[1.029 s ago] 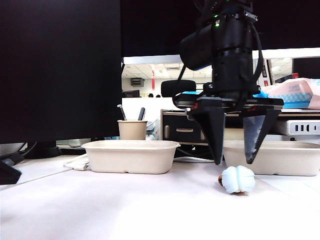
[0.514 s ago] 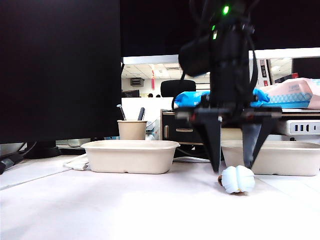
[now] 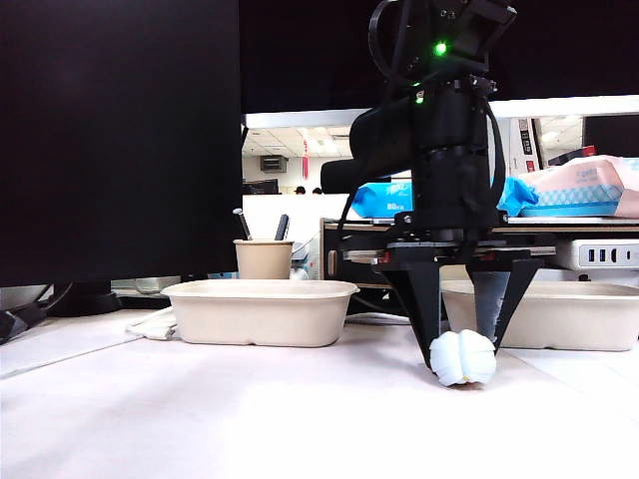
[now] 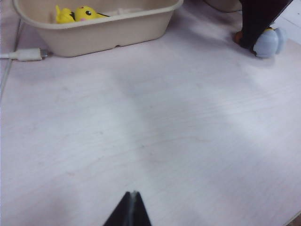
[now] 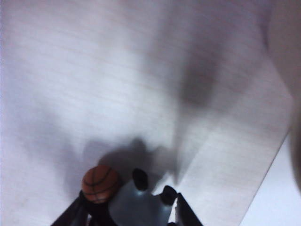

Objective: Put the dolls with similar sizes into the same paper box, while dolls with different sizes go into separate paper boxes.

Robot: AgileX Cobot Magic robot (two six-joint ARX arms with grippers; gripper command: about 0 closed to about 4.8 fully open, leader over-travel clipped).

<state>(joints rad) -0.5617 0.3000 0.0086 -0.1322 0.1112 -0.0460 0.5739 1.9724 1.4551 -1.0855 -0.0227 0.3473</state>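
**Right end effector closing on the blue doll — handling notes**

Blue doll [image 3: 462,358] sits on the table [image 3: 250,419], just in front of the right box [image 3: 569,314]; left box [image 3: 262,311] is well apart at its 9 o'clock. Right end effector [image 3: 458,337] points straight down over it, one finger on each flank, tips at or very near the doll's sides. Contact looks likely, but a firm grasp cannot be confirmed. The doll rests on the table, not lifted.

Right wrist view: doll [image 5: 136,205] lies between the fingers, a small orange ball-like piece [image 5: 100,182] against it beside one finger.

Left end effector [image 4: 130,209] hangs over bare table, clear of everything; fingertips meet in a point, clenched on nothing. Yellow doll [image 4: 81,13] lies in the left box [image 4: 99,28].

Handling, as judgement:
- Small, so probably light; little squeeze needed.
- Rounded, lobed, smooth-looking body: likely to squirt out of a pinch set high or off-centre.
- Looks like hard plastic or vinyl; softness cannot be told.
- Best hold: across the widest part, low on the flanks, fingers opposite each other.
- Avoid the orange piece; a finger landing on it could tilt or roll the doll.
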